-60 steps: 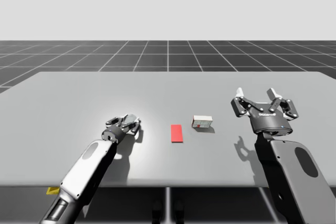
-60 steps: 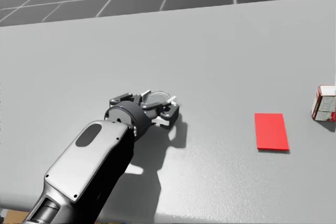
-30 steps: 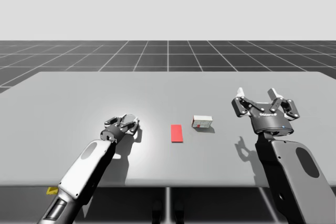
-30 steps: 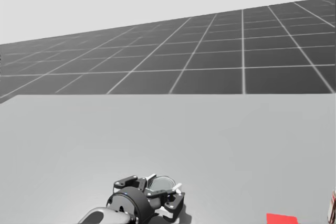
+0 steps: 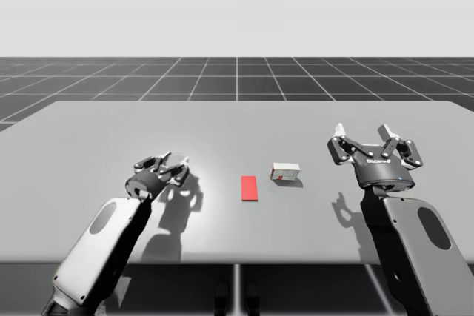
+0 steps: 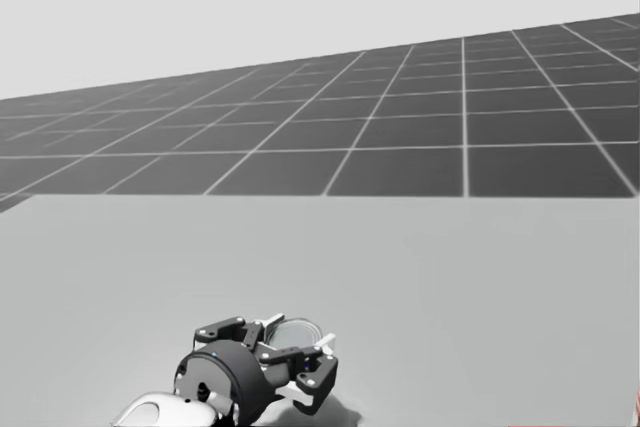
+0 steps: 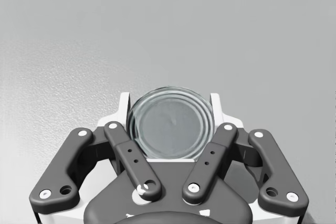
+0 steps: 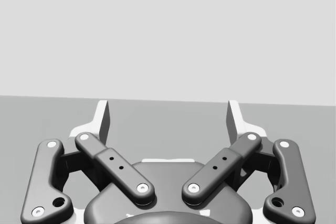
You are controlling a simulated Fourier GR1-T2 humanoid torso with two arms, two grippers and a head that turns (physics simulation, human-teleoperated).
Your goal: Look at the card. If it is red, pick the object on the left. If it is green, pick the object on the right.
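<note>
Two arms come in over your broad grey tabletop (image 5: 89, 131). Your right gripper (image 5: 363, 132) hangs above its right side, fingers spread wide with nothing between them. Your left gripper (image 5: 167, 162) is left of centre, both fingers pressed against a round silver metal can (image 7: 170, 129) from two sides. A flat red rectangular card (image 5: 249, 188) lies mid-table, with a small white-and-red box (image 5: 285, 172) near it, to its right.

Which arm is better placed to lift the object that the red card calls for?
Left. The card is red, and my left pincer grips the round can from both sides. My right pincer stands open beyond the small box, away from the can.
</note>
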